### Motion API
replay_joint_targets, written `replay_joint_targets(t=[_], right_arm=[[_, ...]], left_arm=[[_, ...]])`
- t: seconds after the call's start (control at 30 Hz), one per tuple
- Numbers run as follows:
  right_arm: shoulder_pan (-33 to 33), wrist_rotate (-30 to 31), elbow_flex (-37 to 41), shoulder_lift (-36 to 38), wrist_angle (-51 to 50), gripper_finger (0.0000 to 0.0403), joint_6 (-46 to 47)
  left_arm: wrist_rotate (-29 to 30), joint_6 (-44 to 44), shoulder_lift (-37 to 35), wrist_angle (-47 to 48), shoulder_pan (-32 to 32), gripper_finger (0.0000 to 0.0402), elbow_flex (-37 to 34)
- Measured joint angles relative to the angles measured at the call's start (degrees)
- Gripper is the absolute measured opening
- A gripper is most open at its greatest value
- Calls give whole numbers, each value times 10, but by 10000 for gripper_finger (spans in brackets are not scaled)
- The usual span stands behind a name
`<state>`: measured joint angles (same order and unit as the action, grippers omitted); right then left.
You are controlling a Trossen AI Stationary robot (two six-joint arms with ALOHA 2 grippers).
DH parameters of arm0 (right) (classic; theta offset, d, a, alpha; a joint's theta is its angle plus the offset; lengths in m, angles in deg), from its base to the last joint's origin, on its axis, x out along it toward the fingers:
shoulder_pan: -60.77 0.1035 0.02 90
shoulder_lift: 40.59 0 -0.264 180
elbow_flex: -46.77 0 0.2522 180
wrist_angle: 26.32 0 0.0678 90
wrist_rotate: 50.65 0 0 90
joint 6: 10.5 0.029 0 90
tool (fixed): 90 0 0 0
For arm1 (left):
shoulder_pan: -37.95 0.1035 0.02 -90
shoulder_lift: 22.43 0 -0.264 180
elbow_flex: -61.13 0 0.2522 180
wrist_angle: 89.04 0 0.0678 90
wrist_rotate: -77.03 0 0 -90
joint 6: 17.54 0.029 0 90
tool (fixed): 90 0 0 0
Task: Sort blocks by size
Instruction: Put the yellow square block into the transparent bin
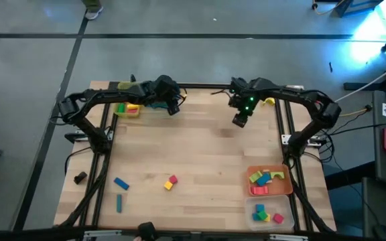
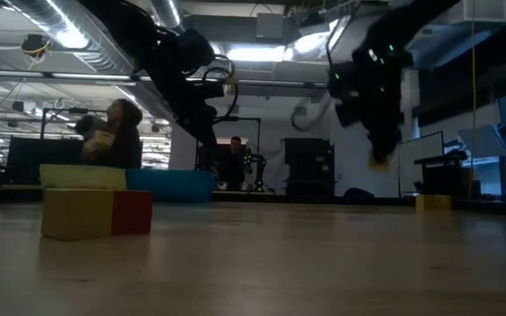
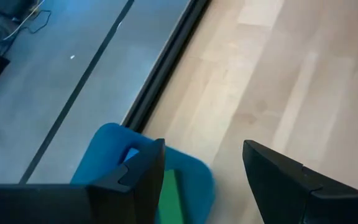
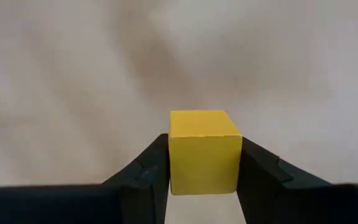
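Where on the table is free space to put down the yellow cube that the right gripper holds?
The right gripper holds the yellow cube over bare wood. The widest free patch is the table's middle, between both grippers and the yellow and red blocks. It is crowded by the orange tray and clear tray, and around the left gripper over the teal tray.

Both arms matte black, jointed, cables trailing off the shoulders. Right arm (image 1: 293,100) has a green LED lit at the wrist. Fingers (image 4: 143,171) black, wedge-shaped.
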<state>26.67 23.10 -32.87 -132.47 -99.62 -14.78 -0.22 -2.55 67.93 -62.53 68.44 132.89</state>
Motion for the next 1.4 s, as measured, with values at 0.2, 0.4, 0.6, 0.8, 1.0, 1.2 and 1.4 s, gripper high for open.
replay_joint_targets(t=[0.2, 0.4, 0.6, 0.8, 1.0, 1.2, 1.4], right_arm=[[118, -109, -61, 0, -52, 141, 90], [286, -119, -69, 0, -70, 142, 205], [463, -115, -69, 0, -65, 144, 359], [629, -65, -69, 0, -64, 144, 536], [755, -4, -69, 0, -58, 146, 681], [819, 58, -69, 0, -44, 177, 783], [841, 92, -69, 0, -45, 209, 839]], left_arm=[[0, -8, 0, 1, -22, 200, 0], [0, -14, 0, 2, -45, 200, 0], [0, -23, 0, 1, -72, 200, 0], [0, -67, 0, 2, -103, 200, 0], [1, -62, -2, 3, -137, 200, 0], [1, -77, -32, 29, -189, 200, 1], [-34, -148, -76, 116, -277, 200, 1]])
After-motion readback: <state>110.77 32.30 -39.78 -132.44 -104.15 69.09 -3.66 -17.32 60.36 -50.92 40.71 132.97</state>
